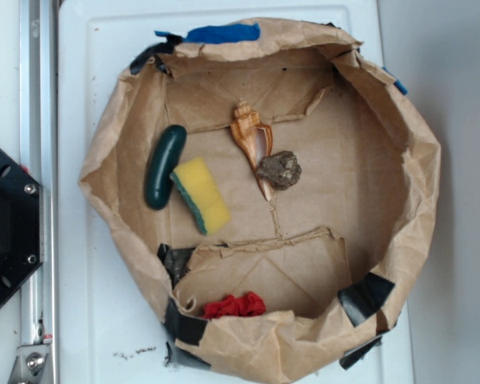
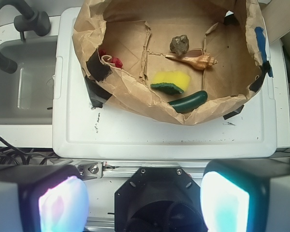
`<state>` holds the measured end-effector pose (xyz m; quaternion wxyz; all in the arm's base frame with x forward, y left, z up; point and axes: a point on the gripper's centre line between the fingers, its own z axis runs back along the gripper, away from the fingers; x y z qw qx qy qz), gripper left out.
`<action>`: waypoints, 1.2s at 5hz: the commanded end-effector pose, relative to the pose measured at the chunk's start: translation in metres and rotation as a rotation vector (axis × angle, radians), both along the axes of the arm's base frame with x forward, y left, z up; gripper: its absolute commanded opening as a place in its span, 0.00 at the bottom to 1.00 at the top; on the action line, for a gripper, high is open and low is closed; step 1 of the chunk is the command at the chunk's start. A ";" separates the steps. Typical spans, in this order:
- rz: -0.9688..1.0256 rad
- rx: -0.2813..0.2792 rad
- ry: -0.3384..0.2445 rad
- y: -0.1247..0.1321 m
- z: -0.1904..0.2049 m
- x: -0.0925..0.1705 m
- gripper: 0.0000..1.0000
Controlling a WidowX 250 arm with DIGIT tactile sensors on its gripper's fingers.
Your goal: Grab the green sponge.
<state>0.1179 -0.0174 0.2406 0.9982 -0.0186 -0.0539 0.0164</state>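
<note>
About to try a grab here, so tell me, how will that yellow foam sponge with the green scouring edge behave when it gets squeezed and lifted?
The yellow foam sponge with the green scouring edge looks like soft foam, so it probably compresses and weighs little. Lying flat on crumpled brown paper, it likely won't roll, though it may slide.

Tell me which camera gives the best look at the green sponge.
The exterior view. It looks straight down on the green sponge, showing its full yellow face and the green edge beside the dark green capsule. The wrist view shows the sponge smaller and farther off, at a slant, beyond the open gripper's fingers.
</note>
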 end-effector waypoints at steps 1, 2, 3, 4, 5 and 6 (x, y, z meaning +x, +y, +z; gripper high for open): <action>0.000 0.000 0.000 0.000 0.000 0.000 1.00; 0.073 -0.052 -0.005 -0.007 0.004 0.036 1.00; 0.119 -0.056 0.011 -0.004 -0.002 0.059 1.00; 0.086 -0.033 0.017 0.006 -0.014 0.080 1.00; -0.145 -0.031 0.009 0.026 -0.033 0.096 1.00; -0.393 0.061 -0.035 0.030 -0.041 0.098 1.00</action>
